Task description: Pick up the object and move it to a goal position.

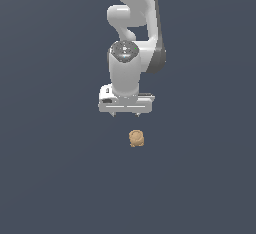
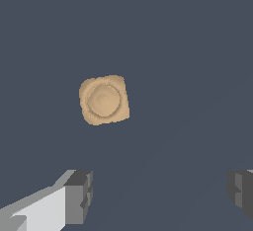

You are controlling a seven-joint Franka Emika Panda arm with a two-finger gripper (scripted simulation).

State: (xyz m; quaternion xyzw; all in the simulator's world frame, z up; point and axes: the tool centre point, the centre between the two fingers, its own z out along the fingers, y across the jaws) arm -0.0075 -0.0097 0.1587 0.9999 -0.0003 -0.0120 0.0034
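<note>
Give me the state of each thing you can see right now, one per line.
gripper: open, empty, not touching anything
tan-orange blob: lying free on the dark surface, ungrasped, outside the gap between the fingers

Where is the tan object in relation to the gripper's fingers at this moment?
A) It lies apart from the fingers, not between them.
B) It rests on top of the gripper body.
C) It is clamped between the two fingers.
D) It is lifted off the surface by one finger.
A: in the wrist view the object lies clear of the open gripper, and both fingers touch nothing.
</note>
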